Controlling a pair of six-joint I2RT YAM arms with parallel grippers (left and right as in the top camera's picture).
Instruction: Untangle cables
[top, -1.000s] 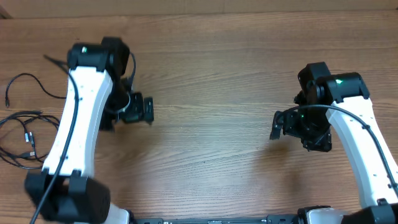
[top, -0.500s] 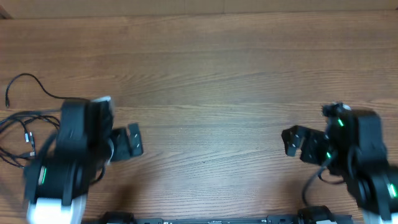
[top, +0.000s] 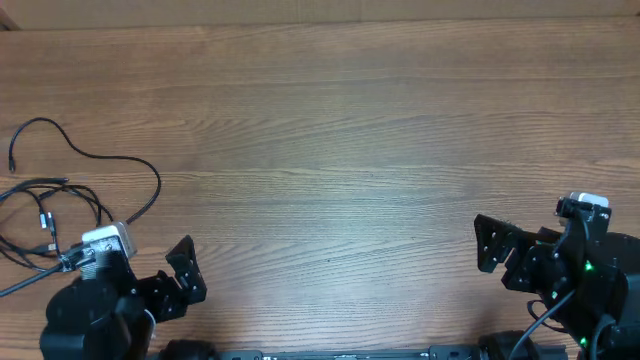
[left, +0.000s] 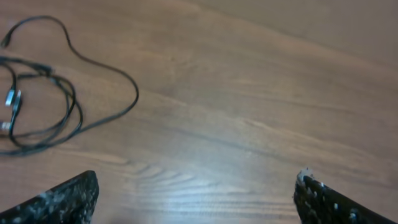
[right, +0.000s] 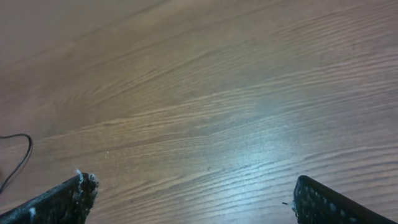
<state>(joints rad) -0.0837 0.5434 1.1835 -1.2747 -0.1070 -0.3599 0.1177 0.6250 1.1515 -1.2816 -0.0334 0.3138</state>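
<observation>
Thin black cables lie in loose loops at the table's left edge, with one strand arcing out to a free plug end at the far left. They also show in the left wrist view at upper left. My left gripper is open and empty near the front left, right of the cables and apart from them. My right gripper is open and empty near the front right, far from the cables. In the right wrist view a bit of cable shows at the left edge.
The wooden table fills the view. Both arm bases sit at the front edge, left and right.
Both arms have pulled back toward the front edge, uncovering the left side. A cable strand with a free end now lies spread out where the left arm was.
</observation>
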